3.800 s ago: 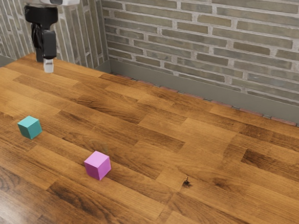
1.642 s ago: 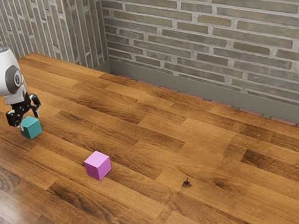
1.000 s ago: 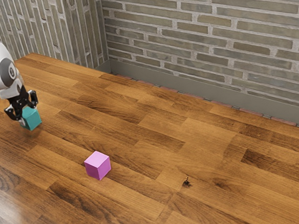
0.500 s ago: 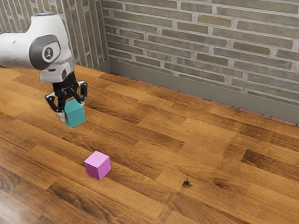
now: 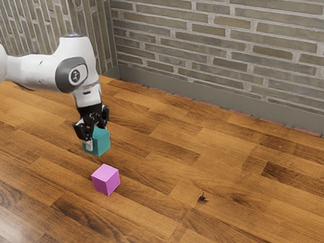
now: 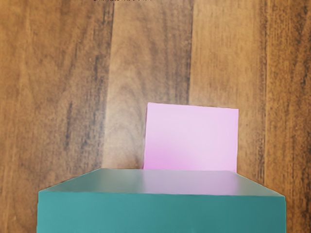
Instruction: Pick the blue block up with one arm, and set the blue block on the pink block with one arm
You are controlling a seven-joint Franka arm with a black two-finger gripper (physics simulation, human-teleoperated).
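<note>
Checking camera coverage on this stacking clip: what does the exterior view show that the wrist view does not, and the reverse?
Exterior view: the arm, its tool shut on the blue block, held clear of the table just up from the pink block, and the brick wall.
Wrist view: a straight-down look, the pink block's top face partly behind the blue block's edge, so they are not yet aligned.
Both: the two blocks and the wood table.
</note>
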